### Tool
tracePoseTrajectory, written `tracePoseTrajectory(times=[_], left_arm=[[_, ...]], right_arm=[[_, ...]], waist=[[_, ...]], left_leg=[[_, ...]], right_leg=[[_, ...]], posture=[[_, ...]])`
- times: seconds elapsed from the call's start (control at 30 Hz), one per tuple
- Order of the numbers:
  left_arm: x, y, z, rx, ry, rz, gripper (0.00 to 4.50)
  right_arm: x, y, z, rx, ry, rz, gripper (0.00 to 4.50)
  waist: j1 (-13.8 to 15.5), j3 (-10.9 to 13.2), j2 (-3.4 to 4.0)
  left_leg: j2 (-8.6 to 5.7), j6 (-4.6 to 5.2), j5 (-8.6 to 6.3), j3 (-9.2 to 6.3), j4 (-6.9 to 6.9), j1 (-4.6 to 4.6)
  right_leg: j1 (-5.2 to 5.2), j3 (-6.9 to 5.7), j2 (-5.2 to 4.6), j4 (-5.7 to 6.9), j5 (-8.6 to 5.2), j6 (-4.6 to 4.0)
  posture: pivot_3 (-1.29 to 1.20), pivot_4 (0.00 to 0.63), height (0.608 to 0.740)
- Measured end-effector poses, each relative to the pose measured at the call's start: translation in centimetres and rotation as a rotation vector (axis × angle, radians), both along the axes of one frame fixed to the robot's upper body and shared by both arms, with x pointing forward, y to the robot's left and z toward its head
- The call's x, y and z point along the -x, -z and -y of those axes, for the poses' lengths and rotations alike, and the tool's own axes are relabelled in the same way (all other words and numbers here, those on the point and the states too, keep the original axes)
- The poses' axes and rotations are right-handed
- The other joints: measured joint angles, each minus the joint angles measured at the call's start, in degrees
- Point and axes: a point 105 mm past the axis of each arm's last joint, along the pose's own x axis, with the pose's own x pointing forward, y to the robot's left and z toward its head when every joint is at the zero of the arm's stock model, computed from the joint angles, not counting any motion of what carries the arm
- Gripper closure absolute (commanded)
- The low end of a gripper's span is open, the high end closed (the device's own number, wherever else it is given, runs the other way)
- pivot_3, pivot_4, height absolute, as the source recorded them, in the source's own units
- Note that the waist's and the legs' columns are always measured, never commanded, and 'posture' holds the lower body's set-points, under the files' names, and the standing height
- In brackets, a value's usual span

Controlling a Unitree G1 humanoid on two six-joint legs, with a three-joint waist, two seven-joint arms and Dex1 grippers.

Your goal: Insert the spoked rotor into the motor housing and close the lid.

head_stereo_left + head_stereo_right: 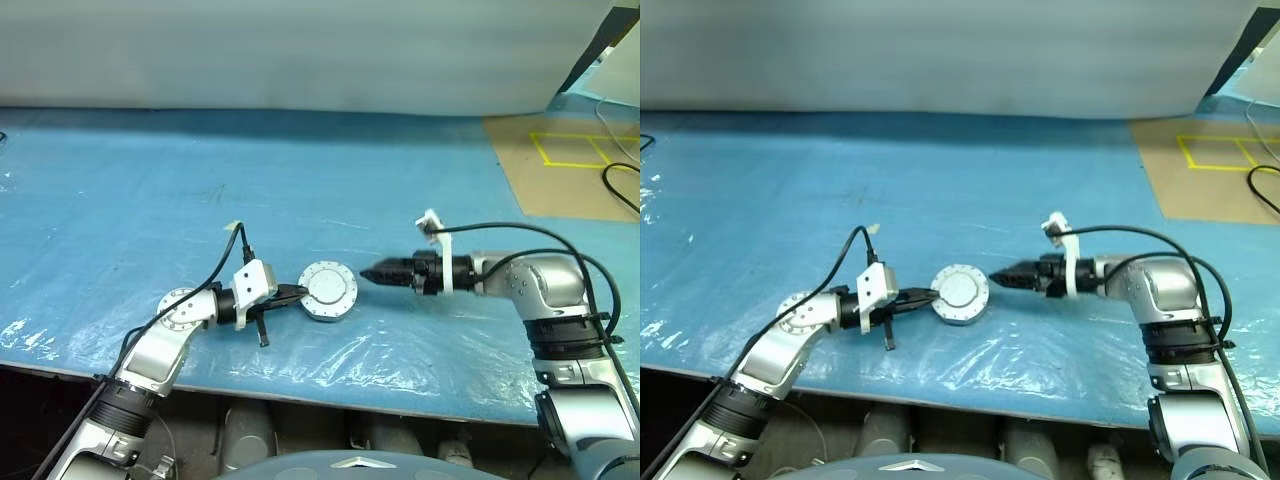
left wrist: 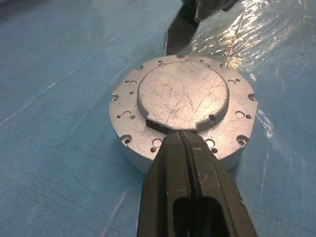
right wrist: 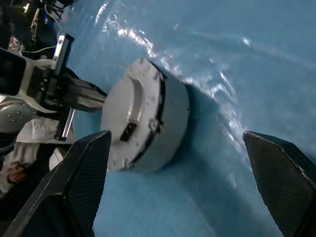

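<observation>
The motor housing [image 1: 328, 310], a short silver cylinder, stands on the blue sheet between my two arms. The lid [image 1: 328, 286] lies flat on top of it, plain scratched grey face up [image 2: 182, 96]. My left gripper [image 1: 298, 293] is shut, and its tips [image 2: 183, 139] rest on the lid's near rim beside a small notch. My right gripper [image 1: 368, 272] hangs just off the housing's other side, apart from it. It is wide open, with the housing wall [image 3: 173, 118] just ahead of its spread fingers [image 3: 89, 168]. The spoked rotor is hidden from view.
Blue plastic sheeting [image 1: 150, 200] covers the table and wrinkles near the front edge [image 1: 300, 385]. A brown board with yellow tape lines [image 1: 560, 160] and a black cable [image 1: 622, 190] lie at the far right. A pale backdrop [image 1: 300, 50] closes the far side.
</observation>
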Motion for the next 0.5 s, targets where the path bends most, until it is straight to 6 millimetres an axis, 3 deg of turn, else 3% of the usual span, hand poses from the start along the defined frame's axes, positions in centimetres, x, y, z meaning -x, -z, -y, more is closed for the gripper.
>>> tracePoseTrajectory(times=[0.5], left_arm=[[0.0,0.0,0.0,0.000,0.000,0.000,4.50]], right_arm=[[1.4,0.9,-4.0,-0.124,-0.047,-0.121,0.02]], waist=[[0.03,0.00,0.01]], left_leg=[[0.02,-0.01,0.00,0.01,-0.03,0.04]], right_leg=[[0.00,0.00,-0.01,0.00,0.00,0.00]], posture=[[0.00,0.150,0.740]])
